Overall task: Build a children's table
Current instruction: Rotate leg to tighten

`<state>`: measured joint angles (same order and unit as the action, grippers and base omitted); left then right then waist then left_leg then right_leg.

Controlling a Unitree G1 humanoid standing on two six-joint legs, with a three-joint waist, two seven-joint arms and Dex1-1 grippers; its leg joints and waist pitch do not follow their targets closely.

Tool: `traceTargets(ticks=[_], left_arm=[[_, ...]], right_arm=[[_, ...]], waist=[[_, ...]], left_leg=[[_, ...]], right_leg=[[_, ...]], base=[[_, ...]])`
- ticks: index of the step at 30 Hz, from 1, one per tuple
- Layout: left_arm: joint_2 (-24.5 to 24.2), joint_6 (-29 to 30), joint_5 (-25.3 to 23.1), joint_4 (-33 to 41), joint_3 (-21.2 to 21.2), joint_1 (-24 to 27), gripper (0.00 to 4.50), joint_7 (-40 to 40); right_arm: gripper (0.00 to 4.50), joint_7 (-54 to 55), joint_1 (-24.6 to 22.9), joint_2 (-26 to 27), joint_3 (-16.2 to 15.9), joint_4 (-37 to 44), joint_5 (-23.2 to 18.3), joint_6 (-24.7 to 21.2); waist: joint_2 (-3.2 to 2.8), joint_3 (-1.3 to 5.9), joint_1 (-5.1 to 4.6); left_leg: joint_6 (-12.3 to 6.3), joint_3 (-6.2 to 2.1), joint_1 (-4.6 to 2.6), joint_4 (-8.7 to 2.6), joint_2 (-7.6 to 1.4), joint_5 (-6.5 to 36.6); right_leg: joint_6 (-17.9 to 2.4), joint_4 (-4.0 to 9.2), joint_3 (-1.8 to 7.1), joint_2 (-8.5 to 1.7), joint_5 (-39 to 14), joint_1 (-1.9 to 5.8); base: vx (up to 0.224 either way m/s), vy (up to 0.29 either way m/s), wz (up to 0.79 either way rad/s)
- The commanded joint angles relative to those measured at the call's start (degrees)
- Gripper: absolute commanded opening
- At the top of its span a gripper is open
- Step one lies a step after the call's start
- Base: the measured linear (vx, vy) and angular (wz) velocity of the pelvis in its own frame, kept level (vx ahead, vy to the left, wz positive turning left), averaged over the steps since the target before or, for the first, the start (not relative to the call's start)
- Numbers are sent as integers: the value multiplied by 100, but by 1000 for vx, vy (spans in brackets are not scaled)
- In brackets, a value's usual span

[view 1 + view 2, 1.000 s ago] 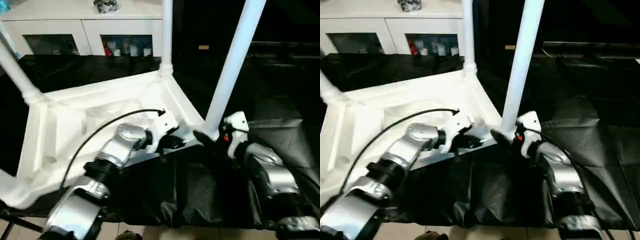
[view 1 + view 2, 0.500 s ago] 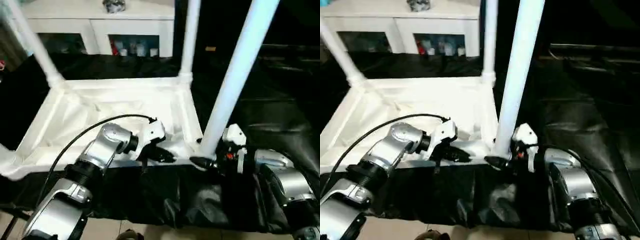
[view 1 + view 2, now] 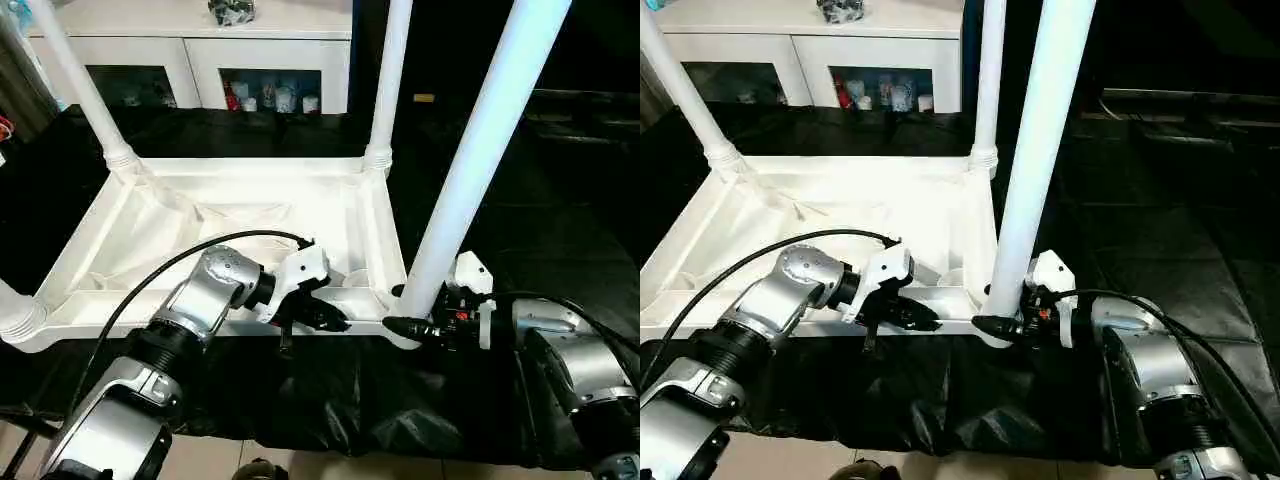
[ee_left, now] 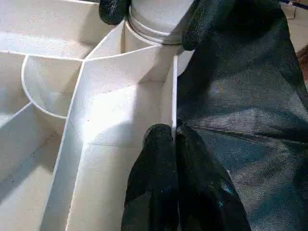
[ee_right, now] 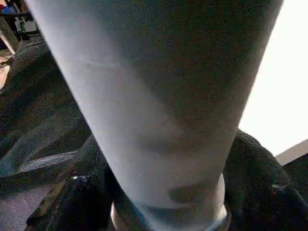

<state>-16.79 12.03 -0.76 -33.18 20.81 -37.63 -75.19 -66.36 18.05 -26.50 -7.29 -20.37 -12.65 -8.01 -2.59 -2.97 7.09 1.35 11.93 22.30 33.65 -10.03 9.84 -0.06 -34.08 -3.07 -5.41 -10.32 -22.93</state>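
The children's table lies upside down on black cloth, its white top's rim (image 3: 240, 165) facing up. Legs stand in its corners: the near right leg (image 3: 480, 150), the far right leg (image 3: 390, 70) and the far left leg (image 3: 75, 75). My left gripper (image 3: 335, 322) is shut on the thin near rim wall (image 4: 172, 96), one finger on each side. My right gripper (image 3: 405, 308) clasps the near right leg's base (image 4: 159, 19) at the corner socket, its fingers (image 5: 82, 192) pressed against both sides.
A white cabinet with glass doors (image 3: 190, 60) stands behind the table. Black cloth (image 3: 560, 220) covers the work surface and hangs over its near edge. A black cable (image 3: 170, 275) loops over my left forearm. Pale floor (image 3: 300, 465) shows below.
The table top has swung round and now lies square to the cabinet, with both grippers following it. My right fingers have narrowed onto the leg's base. The left grip is unchanged.
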Motion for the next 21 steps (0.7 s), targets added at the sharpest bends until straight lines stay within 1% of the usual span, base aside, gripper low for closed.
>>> traceTargets(ticks=[1,4,7,8,9,10,11,12,13,14,15,16,17,18,20,21], left_arm=[[73,25,-30,92,-22,-60,0,285],[73,25,-30,92,-22,-60,0,285],[73,25,-30,92,-22,-60,0,285],[137,59,-48,46,-59,-88,0,448],[538,273,-119,-251,-273,-266,0,1388],[691,354,-145,-363,-355,-334,0,1744],[1103,571,-200,-646,-574,-513,0,2690],[1294,667,-216,-747,-659,-587,0,3080],[1365,701,-217,-771,-684,-611,0,3204],[1500,711,-213,-797,-707,-645,0,3378],[1525,690,-209,-789,-696,-644,0,3369],[1528,687,-208,-788,-694,-644,0,3368],[1547,677,-209,-749,-665,-630,0,3326],[1547,677,-209,-749,-665,-630,0,3326],[1486,529,-270,-682,-583,-560,0,3139],[1471,492,-280,-675,-572,-548,0,3107]], right_arm=[[261,-26,-72,115,-216,83,38,-15],[261,-26,-72,115,-216,83,38,-15],[261,-26,-72,115,-216,83,38,-15],[260,105,-61,187,-160,50,21,-36],[260,1314,131,646,143,-347,163,-119],[260,1783,207,821,258,-502,221,-151],[259,2987,393,1289,542,-872,351,-236],[259,3482,473,1511,657,-1026,377,-277],[259,3632,498,1595,691,-1070,369,-293],[259,3807,525,1757,730,-1095,330,-283],[259,3821,525,1793,731,-1079,317,-281],[259,3823,525,1798,732,-1077,315,-281],[259,3811,525,1850,728,-1042,289,-274],[259,3811,525,1850,728,-1042,289,-274],[259,3756,501,1881,728,-993,337,-261],[259,3747,496,1879,728,-989,351,-263]], waist=[[64,376,-8],[58,366,-10],[63,370,-12],[65,373,-14],[68,364,-47],[46,362,-54],[65,341,-107],[72,353,-142],[72,350,-150],[68,354,-160],[71,365,-161],[77,380,-165],[70,382,-168],[75,388,-171],[75,385,-159],[75,385,-159]], left_leg=[[-292,-177,-143,-408,-354,1382],[-218,-182,-165,-422,-357,1543],[-198,-187,-159,-424,-355,1546],[-205,-185,-154,-421,-355,1511],[-178,-167,-151,-419,-344,1460],[-128,-175,-177,-421,-340,1545],[0,-196,-168,-434,-323,1711],[149,-221,-188,-444,-306,1791],[184,-229,-199,-446,-304,1830],[123,-228,-193,-451,-300,1849],[79,-226,-181,-449,-299,1790],[-17,-218,-143,-442,-290,1623],[-67,-211,-136,-437,-283,1573],[-159,-201,-121,-416,-275,1456],[-286,-189,-120,-400,-272,1328],[-301,-192,-112,-398,-271,1312]], right_leg=[[-1438,381,203,-368,-1143,232],[-1358,416,206,-369,-1453,219],[-1324,419,208,-375,-1493,224],[-1327,411,208,-367,-1431,221],[-1349,399,218,-354,-1345,193],[-1401,404,212,-359,-1397,168],[-1353,431,199,-371,-1715,182],[-1261,451,189,-384,-2000,184],[-1207,474,185,-389,-2124,176],[-1092,514,198,-385,-2114,186],[-1089,509,202,-379,-1972,195],[-1108,478,202,-364,-1639,223],[-1120,471,198,-359,-1531,227],[-1151,458,202,-361,-1335,236],[-1208,456,196,-363,-1235,239],[-1206,456,192,-365,-1257,249]], base=[[0,0,0],[0,0,0],[0,0,0],[0,0,0],[0,0,0],[0,0,0],[0,0,0],[0,0,0],[0,0,0],[0,0,0],[0,0,0],[0,0,0],[0,0,0],[0,0,0],[0,0,0],[0,0,0]])
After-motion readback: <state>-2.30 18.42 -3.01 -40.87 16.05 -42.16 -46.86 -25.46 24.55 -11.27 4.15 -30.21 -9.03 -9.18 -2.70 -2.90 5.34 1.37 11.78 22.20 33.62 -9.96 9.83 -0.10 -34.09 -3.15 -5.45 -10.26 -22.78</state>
